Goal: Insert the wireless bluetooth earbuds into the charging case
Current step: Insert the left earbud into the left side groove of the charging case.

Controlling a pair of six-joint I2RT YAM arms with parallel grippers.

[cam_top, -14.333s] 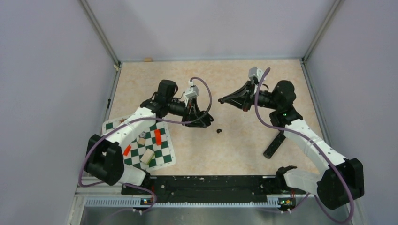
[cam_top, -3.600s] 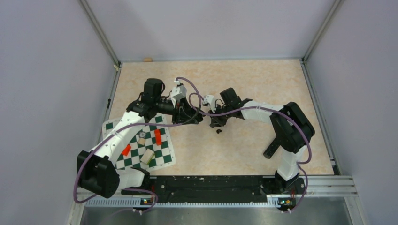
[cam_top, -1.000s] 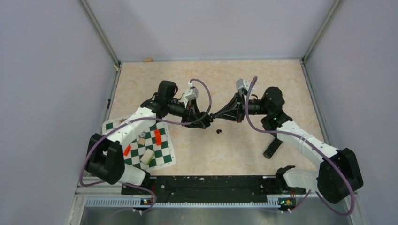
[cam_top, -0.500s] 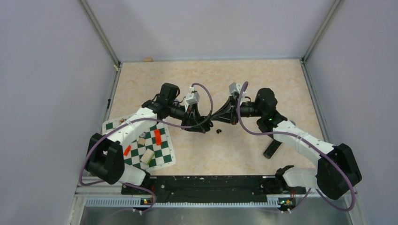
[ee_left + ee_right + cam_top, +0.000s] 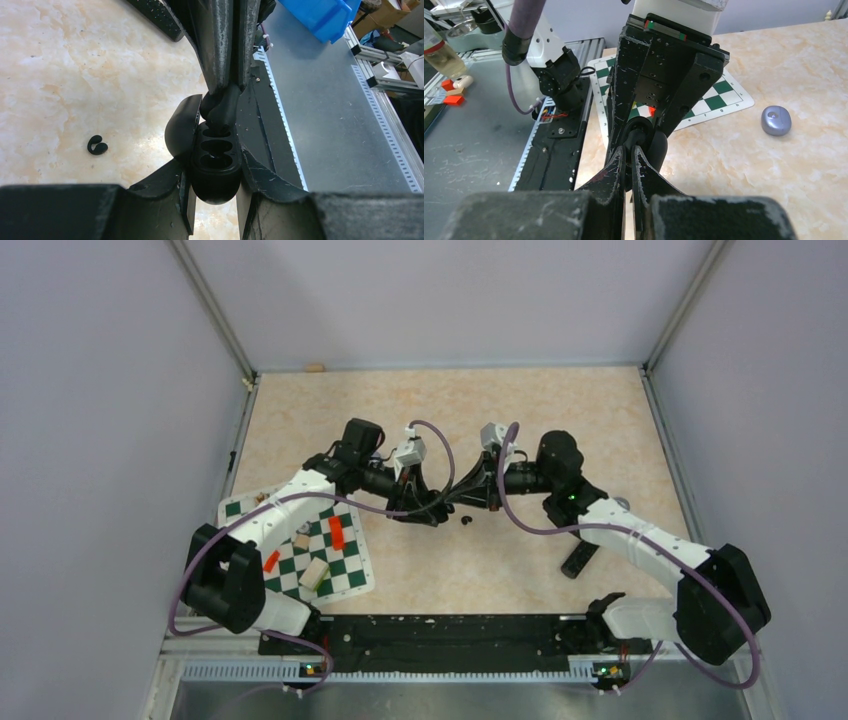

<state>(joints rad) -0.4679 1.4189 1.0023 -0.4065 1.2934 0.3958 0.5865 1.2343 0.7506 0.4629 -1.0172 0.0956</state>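
The charging case (image 5: 216,172) is black, and my left gripper (image 5: 216,165) is shut on it; its lid (image 5: 182,127) is swung open to the left and three slots face the camera. My right gripper (image 5: 629,150) is shut on a black earbud (image 5: 222,105), and the earbud's tip sits in the case's upper slot. In the top view the two grippers meet at mid-table, left (image 5: 438,510) against right (image 5: 456,502). A second black earbud (image 5: 466,520) lies loose on the table just right of them, also in the left wrist view (image 5: 96,145).
A green-and-white checkered mat (image 5: 345,565) at the near left carries red blocks and a wooden block. A long black cylinder (image 5: 581,558) lies at the near right. A bluish-grey oval pebble (image 5: 776,120) rests on the table beyond the mat.
My right arm has reached leftward until its gripper meets the left gripper, bringing the earbud to the case's slot. The left gripper has shifted slightly nearer.
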